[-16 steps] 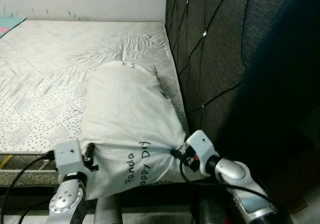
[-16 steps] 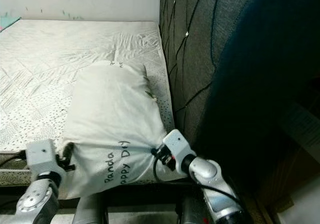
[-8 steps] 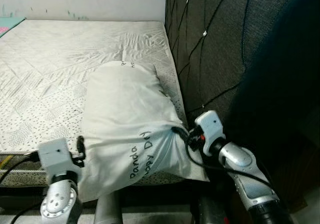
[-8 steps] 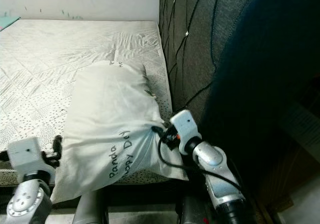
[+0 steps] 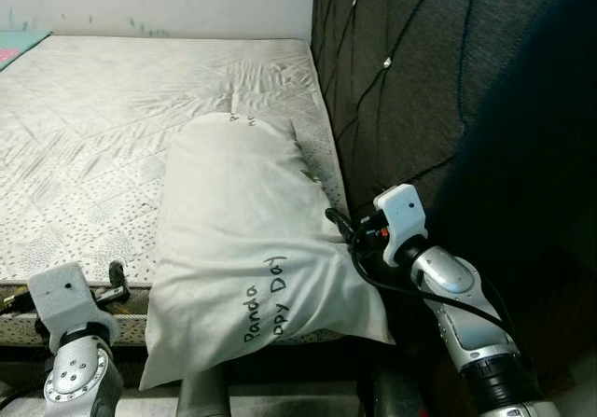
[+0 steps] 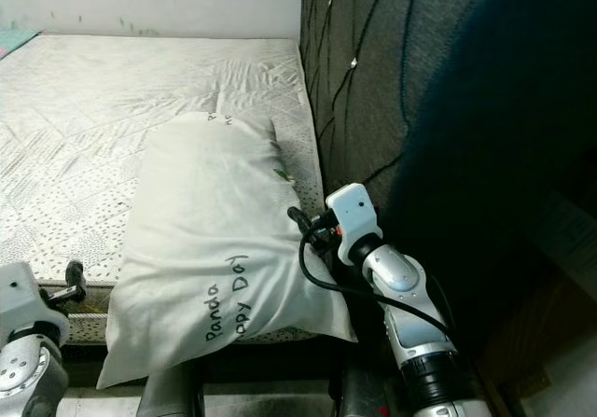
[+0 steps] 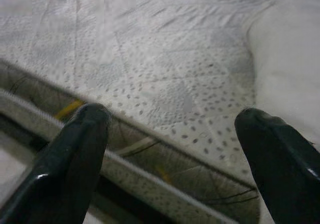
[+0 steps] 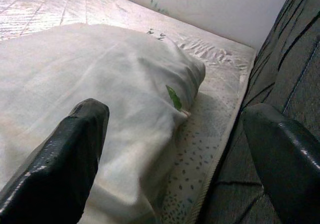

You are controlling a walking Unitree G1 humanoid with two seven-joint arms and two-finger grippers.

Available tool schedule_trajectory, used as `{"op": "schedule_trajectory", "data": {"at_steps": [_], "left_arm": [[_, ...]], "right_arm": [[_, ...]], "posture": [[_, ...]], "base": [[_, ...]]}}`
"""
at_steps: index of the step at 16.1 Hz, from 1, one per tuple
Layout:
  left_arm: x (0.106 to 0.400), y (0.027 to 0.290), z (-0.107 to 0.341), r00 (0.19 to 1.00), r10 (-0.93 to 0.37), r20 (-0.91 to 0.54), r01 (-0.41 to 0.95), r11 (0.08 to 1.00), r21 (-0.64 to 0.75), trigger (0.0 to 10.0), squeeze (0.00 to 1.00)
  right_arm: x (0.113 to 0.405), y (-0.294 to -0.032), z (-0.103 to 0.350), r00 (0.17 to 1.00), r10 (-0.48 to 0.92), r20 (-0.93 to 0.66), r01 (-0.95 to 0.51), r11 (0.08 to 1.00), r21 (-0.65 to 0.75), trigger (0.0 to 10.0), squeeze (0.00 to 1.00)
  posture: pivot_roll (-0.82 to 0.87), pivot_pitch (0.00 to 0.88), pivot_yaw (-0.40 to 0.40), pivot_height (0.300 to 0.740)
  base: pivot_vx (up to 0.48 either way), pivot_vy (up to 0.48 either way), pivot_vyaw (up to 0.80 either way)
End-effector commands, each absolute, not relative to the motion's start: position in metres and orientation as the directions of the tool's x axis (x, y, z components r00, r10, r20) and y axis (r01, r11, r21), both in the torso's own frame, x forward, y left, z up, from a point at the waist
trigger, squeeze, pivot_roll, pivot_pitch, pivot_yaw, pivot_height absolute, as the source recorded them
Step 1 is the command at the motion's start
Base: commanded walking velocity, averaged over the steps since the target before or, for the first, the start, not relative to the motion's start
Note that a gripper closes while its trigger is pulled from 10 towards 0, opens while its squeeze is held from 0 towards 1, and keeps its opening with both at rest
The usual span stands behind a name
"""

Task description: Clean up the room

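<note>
Lying lengthwise on the mattress (image 5: 93, 118) near its foot edge: the pillow (image 5: 247, 249), one long side close to the dark headboard (image 5: 401, 81), its lettered end drooping a little over the edge; resting free, with nothing pinching it.

Hovering just beside the pillow's headboard-side edge: the right gripper (image 8: 175, 149), jaws spread wide and holding nothing, one finger (image 8: 65, 159) over the white cover, the other (image 8: 285, 159) toward the headboard; seen in the head views at (image 6: 297, 217).

Hanging low at the mattress edge, on the pillow's other side and apart from it: the left gripper (image 7: 175, 149), jaws likewise wide and empty, pointing across the dotted ticking with the pillow off to its right; seen in the head views at (image 5: 116, 272).

Judging the step in hand: setting the pillow in place on the bed, with the placing itself seemingly done and both arms standing clear.

Looking ahead: either nudging the overhanging end further onto the mattress, calling for both jaws closing on the pillow's sides evenly; or drawing both arms away without snagging the cover, and turning to whatever else in the room needs tidying.
</note>
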State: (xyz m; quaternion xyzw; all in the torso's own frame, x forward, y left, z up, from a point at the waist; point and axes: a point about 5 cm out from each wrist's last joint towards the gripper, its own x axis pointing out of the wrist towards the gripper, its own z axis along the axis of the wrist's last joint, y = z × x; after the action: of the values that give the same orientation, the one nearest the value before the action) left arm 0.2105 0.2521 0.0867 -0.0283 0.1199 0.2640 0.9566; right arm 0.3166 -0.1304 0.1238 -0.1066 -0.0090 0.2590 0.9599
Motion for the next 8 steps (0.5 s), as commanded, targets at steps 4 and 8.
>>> {"op": "schedule_trajectory", "data": {"at_steps": [4, 8], "left_arm": [[0.227, 0.258, 0.069, 0.851, 0.348, -0.394, -0.424, 0.897, -0.122, 10.0, 1.0], [0.248, 0.265, 0.062, 0.88, 0.228, -0.417, -0.331, 0.924, -0.194, 10.0, 1.0]], "right_arm": [[0.321, -0.131, 0.136, 0.868, 0.497, 0.006, -0.483, 0.846, -0.226, 10.0, 1.0], [0.319, -0.131, 0.143, 0.865, 0.5, 0.026, -0.48, 0.843, -0.242, 10.0, 1.0]], "posture": [[-0.08, 0.0, -0.034, 0.57], [-0.11, 0.0, -0.034, 0.57]], "base": [[0.0, 0.0, 0.0], [0.0, 0.0, 0.0]]}}
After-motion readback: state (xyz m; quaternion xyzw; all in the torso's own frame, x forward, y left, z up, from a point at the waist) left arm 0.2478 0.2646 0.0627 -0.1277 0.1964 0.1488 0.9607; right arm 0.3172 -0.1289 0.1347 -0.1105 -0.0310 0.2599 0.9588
